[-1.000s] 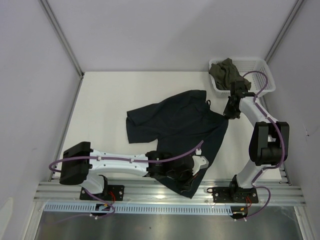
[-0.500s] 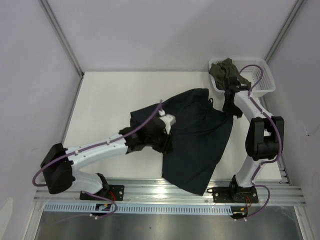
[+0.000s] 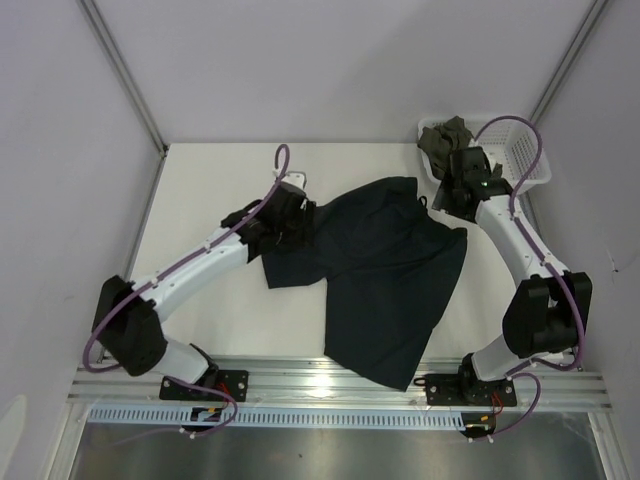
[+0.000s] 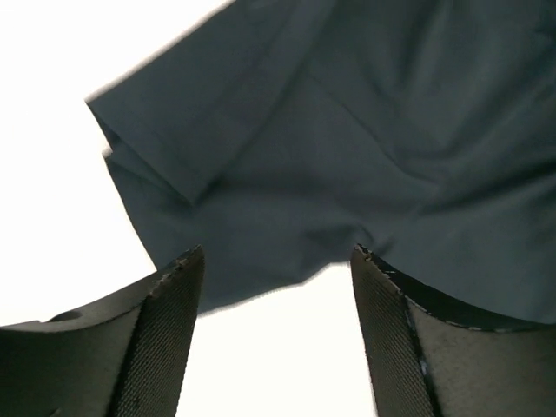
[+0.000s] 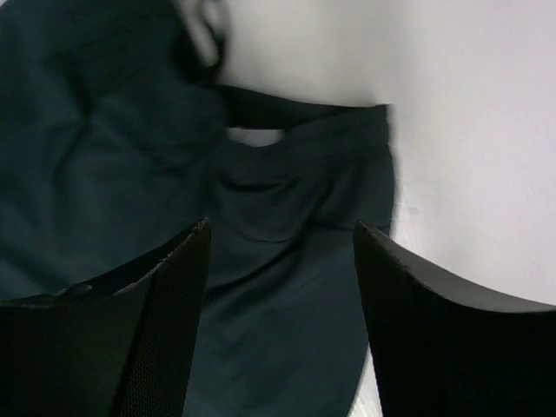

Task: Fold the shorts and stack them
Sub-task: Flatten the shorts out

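Shorts (image 3: 385, 270) laid out on the tabletop (image 3: 210, 190); left gripper (image 4: 276, 261) and right gripper (image 5: 282, 230) are shown spread apart above opposite edges.

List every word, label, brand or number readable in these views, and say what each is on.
No text can be read in any view.
The shorts show no legible print.
A pale patch on them in the right wrist view is too blurred to read.
The basket shows no markings.
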### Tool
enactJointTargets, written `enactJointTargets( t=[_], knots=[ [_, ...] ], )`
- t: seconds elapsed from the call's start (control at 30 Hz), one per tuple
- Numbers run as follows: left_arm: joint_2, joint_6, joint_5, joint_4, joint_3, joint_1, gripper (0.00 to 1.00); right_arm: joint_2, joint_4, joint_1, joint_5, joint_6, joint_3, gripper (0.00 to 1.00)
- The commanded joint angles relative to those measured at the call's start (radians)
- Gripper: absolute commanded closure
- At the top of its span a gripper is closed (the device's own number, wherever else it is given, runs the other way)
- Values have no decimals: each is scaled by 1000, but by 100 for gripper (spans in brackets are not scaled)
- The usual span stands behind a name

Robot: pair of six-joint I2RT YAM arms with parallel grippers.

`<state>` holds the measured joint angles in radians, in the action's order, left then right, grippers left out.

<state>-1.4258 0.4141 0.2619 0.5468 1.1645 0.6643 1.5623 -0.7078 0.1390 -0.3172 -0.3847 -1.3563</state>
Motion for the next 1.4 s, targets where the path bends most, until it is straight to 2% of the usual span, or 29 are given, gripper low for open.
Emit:
enactJointTargets(
  t=[0.0,0.1,0.23,0.33,0.37,0.5,0.57,0.77,1.17,1.37],
  knots=[
    [-114,-98,92,10,90,1,28,-24,125,92,105,6,69,32],
    [-223,-155,102,31,181,1,30,-41,206,151,173,-14,152,33],
    [-266,-210,106,-19,184,4,30,-71,346,206,259,-74,309,38],
    [-311,-248,140,-48,201,0,30,-131,479,250,262,-141,434,40],
    [-326,-256,148,-50,216,-3,31,-152,545,275,265,-163,521,41],
    [-427,-287,148,-57,286,-32,34,-290,663,353,305,-238,690,46],
    [-462,-302,111,-61,320,-48,35,-320,654,425,293,-249,724,47],
    [-594,-347,137,73,438,-74,42,-389,597,560,236,-275,766,47],
    [-466,-342,97,120,301,-140,44,-214,654,594,266,-290,803,48],
    [-508,-331,79,185,339,-140,50,-156,682,597,283,-293,795,48]
  ],
)
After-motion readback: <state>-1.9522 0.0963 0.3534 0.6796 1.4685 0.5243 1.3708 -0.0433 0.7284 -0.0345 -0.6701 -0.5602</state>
